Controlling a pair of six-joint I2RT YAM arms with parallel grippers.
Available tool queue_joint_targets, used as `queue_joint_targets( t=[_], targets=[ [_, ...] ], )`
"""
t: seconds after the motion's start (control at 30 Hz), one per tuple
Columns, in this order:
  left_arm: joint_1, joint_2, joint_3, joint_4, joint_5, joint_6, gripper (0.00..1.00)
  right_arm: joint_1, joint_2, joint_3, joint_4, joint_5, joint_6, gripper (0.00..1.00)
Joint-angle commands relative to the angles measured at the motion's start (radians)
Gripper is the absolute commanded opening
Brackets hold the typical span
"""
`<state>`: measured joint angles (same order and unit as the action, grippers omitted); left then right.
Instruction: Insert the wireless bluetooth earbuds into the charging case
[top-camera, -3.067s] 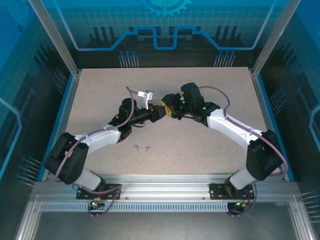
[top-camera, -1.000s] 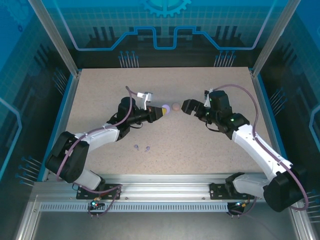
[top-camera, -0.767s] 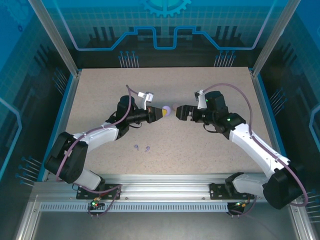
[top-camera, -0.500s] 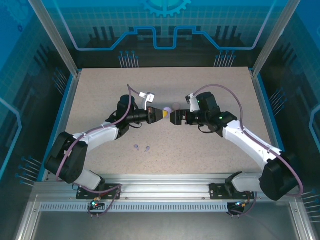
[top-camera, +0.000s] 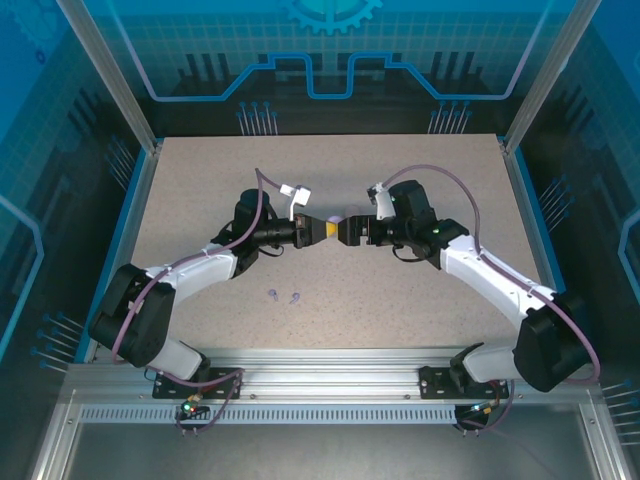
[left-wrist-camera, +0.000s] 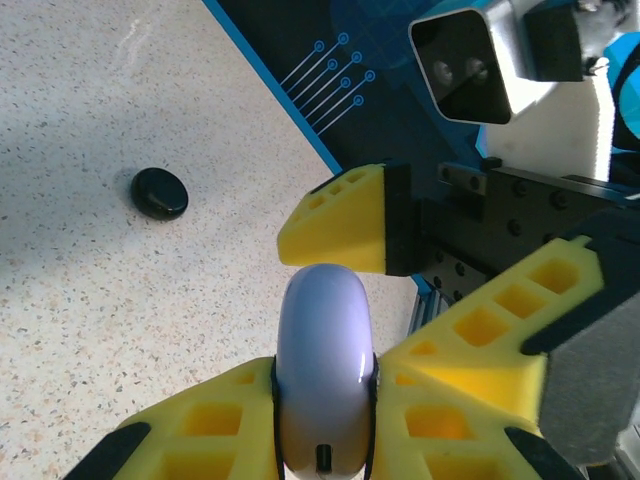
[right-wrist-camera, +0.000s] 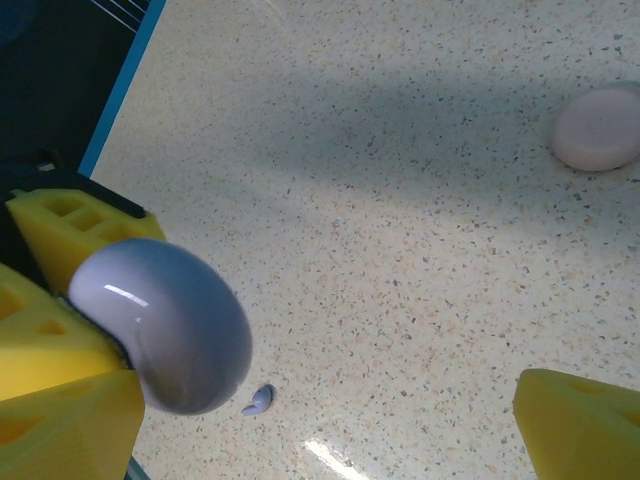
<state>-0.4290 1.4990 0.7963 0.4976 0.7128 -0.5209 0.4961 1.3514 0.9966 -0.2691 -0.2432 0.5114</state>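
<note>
My left gripper (left-wrist-camera: 323, 400) is shut on a lilac charging case (left-wrist-camera: 323, 340), held edge-on above the table's middle (top-camera: 336, 222). My right gripper (top-camera: 346, 232) faces it nose to nose, jaws open wide. One of its yellow fingers (left-wrist-camera: 340, 225) sits just past the case's far end, and another lies to the right. In the right wrist view the case (right-wrist-camera: 165, 325) hangs at the left, close to one finger of my right gripper (right-wrist-camera: 325, 430). Two lilac earbuds (top-camera: 272, 294) (top-camera: 294, 297) lie on the table nearer the bases. One earbud (right-wrist-camera: 258, 402) shows below the case.
A black round case (left-wrist-camera: 160, 193) lies on the speckled table (top-camera: 420, 300) beyond my left gripper. A pink round case (right-wrist-camera: 598, 127) lies at the upper right of the right wrist view. Blue-edged walls ring the table.
My right arm has backed off to the right, then swung back left until its open jaws are near the held lilac case. My left gripper keeps its grip and has shifted only slightly.
</note>
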Motion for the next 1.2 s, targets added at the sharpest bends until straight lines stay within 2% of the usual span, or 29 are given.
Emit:
queue_joint_targets(
  t=[0.0, 0.37, 0.57, 0.87, 1.17],
  targets=[
    [0.006, -0.032, 0.032, 0.002, 0.044, 0.011, 0.0, -0.025, 0.008, -0.003, 0.03, 0.005, 0.001, 0.95],
    [0.006, -0.054, 0.015, 0.012, 0.044, 0.007, 0.0, -0.109, 0.025, -0.062, 0.029, -0.024, -0.002, 0.94],
    [0.006, -0.053, 0.015, 0.013, 0.036, 0.006, 0.0, -0.123, -0.04, -0.095, 0.019, -0.062, -0.001, 0.94],
    [0.006, -0.037, 0.015, 0.024, 0.03, -0.001, 0.0, -0.078, -0.168, -0.135, 0.057, -0.098, 0.074, 0.94],
    [0.006, -0.033, 0.023, 0.024, 0.031, -0.005, 0.0, 0.004, -0.102, -0.043, 0.055, -0.053, 0.075, 0.9]
  ],
)
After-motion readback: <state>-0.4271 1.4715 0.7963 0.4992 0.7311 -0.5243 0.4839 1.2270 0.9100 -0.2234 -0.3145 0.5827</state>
